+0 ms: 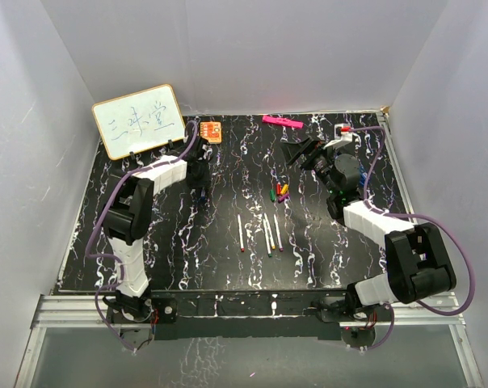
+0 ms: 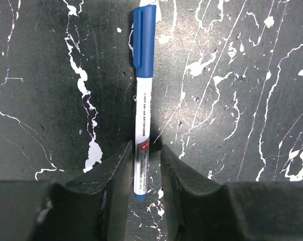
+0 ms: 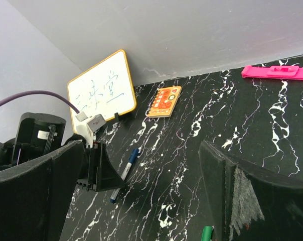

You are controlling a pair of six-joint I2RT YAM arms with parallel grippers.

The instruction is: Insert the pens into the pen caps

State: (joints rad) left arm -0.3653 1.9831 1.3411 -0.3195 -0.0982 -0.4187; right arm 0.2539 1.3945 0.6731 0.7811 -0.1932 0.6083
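Four uncapped pens [image 1: 277, 232] lie near the middle of the black, white-veined tabletop [image 1: 187, 259], their white barrels running roughly front to back: one sits apart on the left and three lie close together on the right. Just beyond them is a small cluster of loose pen caps [image 1: 280, 193] in red, green, yellow and purple, resting near one another on the tabletop. To the left of that cluster, the left gripper [image 2: 145, 148] points down at the surface, where a fifth pen [image 2: 143, 100] lies flat wearing a blue cap [image 2: 144, 40]. The tail of that pen sits between the fingers [image 2: 116, 170], whose jaws stand only slightly apart with a thin gap showing on one side, so they flank the barrel rather than clamp it. Farther back on the right, the right gripper [image 1: 299, 152] is held above the tabletop, its jaws spread wide with nothing between them. Along the far edge a small whiteboard [image 1: 139, 121] with blue writing leans upright at the left, an orange card [image 1: 211, 130] lies flat just beside it, and a pink bar [image 1: 282, 121] lies further right.
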